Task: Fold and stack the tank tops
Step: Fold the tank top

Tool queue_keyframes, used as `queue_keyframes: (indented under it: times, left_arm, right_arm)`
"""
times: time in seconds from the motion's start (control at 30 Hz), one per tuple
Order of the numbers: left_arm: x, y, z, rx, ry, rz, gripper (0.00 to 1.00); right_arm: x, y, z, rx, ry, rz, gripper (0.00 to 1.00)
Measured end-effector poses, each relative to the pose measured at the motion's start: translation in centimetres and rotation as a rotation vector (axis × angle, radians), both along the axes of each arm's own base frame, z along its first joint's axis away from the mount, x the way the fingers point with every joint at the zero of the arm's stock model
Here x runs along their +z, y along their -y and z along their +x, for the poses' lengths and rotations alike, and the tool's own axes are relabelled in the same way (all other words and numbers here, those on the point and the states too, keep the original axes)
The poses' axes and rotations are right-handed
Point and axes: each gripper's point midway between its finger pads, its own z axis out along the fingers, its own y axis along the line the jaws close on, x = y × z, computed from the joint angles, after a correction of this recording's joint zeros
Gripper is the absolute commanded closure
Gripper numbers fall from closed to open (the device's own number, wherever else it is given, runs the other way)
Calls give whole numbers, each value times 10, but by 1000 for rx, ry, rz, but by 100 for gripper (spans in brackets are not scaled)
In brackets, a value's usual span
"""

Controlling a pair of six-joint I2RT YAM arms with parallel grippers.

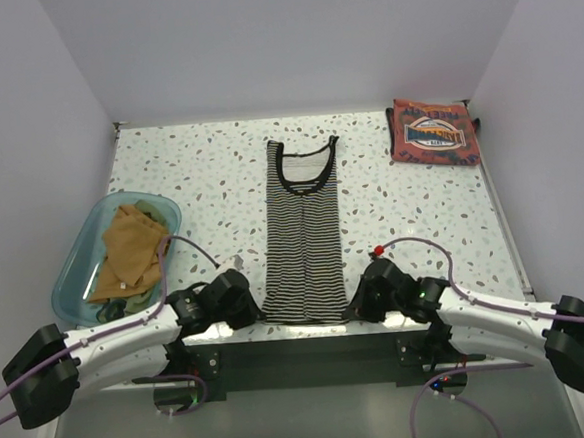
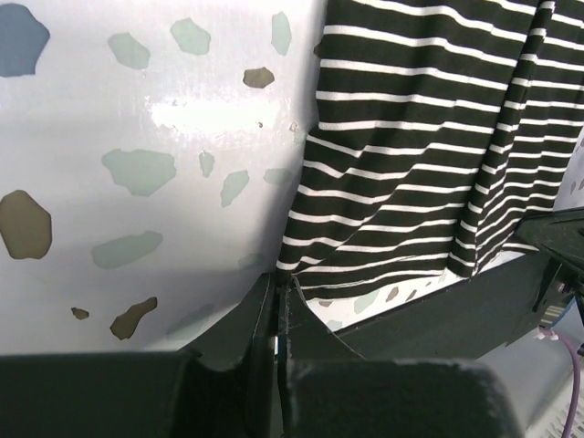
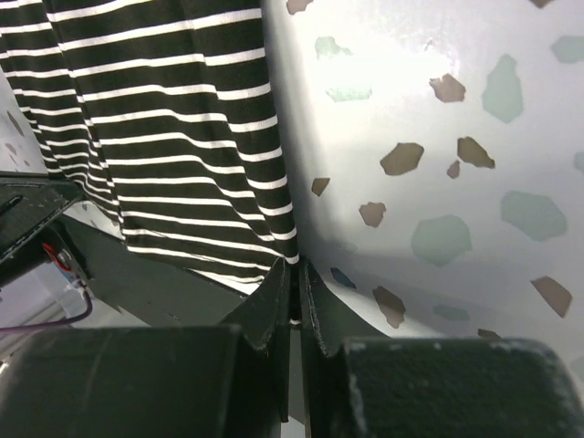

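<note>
Striped top, flat along the worktop, hem nearest the arms: its hem corners are being pinched by the closed left pincer and right pincer, presumably for lifting the hem into a fold.

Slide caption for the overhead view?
Left gripper and right gripper pinch the striped tank top at its near corners; mustard cloth in teal bin, red tank top folded far right.

A translucent teal plastic bin sits at the left edge of a white table flecked with grey, brown and green chips, enclosed on three sides by plain pale walls.
</note>
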Motion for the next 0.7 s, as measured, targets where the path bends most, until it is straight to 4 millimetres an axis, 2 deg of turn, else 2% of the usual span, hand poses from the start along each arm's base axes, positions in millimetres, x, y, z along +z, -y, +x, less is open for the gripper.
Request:
queue_keyframes:
  times: [0.13, 0.3, 0.47, 0.6, 0.7]
  left_arm:
    - [1, 2, -5, -22, -6, -10, 100]
    - [1, 8, -24, -95, -7, -3, 100]
    - [3, 8, -38, -122, -16, 7, 100]
    - [7, 6, -40, -110, -22, 24, 100]
    - [19, 8, -35, -93, -4, 26, 100]
  right_arm:
    - [1, 4, -3, 19, 10, -11, 100]
    - [2, 6, -12, 53, 14, -37, 100]
    - [14, 2, -23, 101, 56, -59, 100]
    - [28, -4, -27, 123, 91, -81, 100]
    - [37, -5, -22, 104, 116, -92, 100]
